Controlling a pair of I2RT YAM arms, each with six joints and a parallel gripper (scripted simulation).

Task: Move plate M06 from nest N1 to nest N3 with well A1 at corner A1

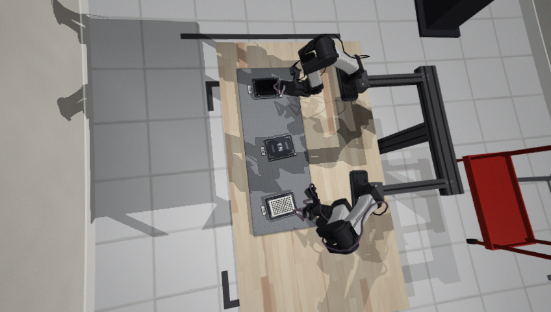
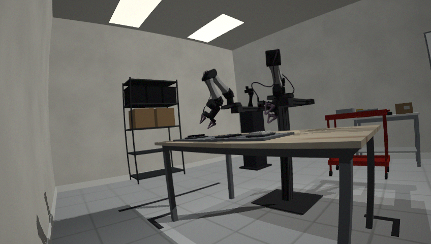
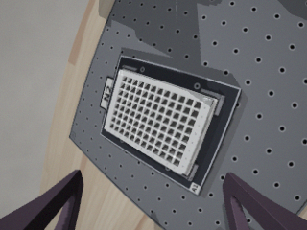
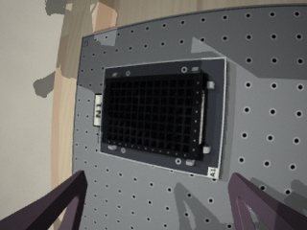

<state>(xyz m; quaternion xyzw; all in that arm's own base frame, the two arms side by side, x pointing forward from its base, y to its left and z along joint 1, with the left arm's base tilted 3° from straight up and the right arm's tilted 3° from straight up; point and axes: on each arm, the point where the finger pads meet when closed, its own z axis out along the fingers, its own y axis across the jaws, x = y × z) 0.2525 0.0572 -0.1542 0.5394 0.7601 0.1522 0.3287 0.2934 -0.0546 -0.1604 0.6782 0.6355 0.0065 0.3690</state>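
The black plate (image 1: 266, 88) (image 4: 149, 115), taken as M06 (name unreadable), lies in nest N1 (image 4: 216, 105); the A1 tag is at the nest's lower right corner in the right wrist view. The white plate (image 1: 281, 206) (image 3: 155, 120) lies in nest N2 (image 3: 215, 131). Nest N3 (image 1: 275, 148) is bare, between them. My right gripper (image 1: 277, 87) (image 2: 204, 125) (image 4: 158, 180) is open and empty, above N1's near side. My left gripper (image 1: 299, 207) (image 2: 266, 117) (image 3: 153, 179) is open and empty, raised beside N2.
The nests stand on a grey perforated deck (image 1: 262, 119) (image 3: 269, 72) (image 4: 269, 96) on a wooden table (image 1: 286, 266) (image 2: 341, 135). Small name signs stand at the nests' far ends. Both arm bases are along the table side opposite those signs. A red cart (image 1: 498, 201) stands beyond.
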